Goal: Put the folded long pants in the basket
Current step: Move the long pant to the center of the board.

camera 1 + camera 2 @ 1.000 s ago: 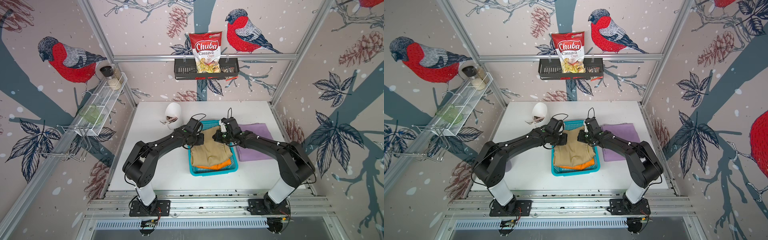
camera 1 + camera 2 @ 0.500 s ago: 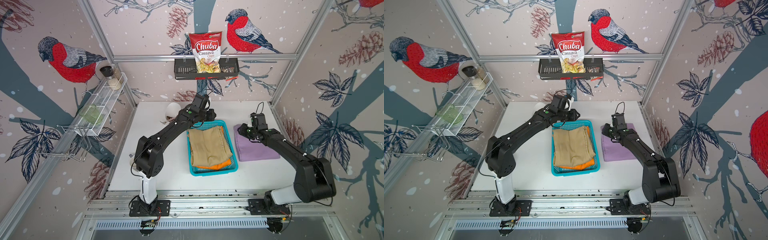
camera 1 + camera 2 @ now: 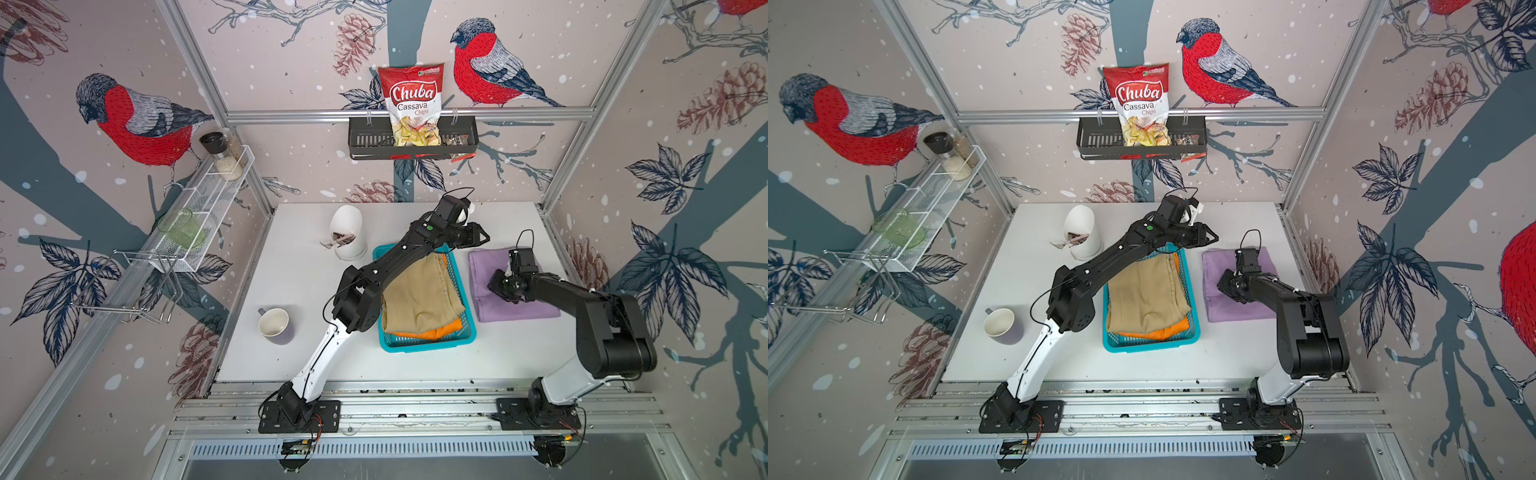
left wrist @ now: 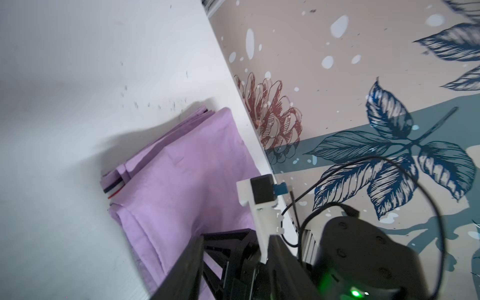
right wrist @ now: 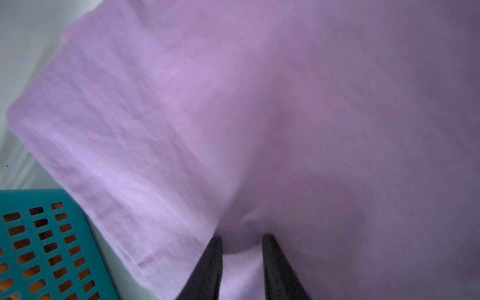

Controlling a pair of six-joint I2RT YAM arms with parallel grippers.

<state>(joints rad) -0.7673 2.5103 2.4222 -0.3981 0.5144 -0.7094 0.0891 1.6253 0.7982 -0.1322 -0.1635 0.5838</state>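
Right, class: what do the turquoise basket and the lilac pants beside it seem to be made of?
Turquoise basket: likely moulded plastic, smooth, with regular slots. Lilac pants: probably thin woven cloth, matte, with soft creases and layered folded edges.

Folded tan pants [image 3: 419,291] lie atop orange pants [image 3: 444,326] in the turquoise basket [image 3: 428,345], beside the right gripper [image 5: 242,237]; flat lilac pants [image 3: 523,309] lie under its tips.

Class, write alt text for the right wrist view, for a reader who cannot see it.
Folded lilac pants fill the view; two fingers of the right gripper, set apart, press into the cloth. Beside the pants sits a turquoise basket corner, orange cloth showing through its slots.
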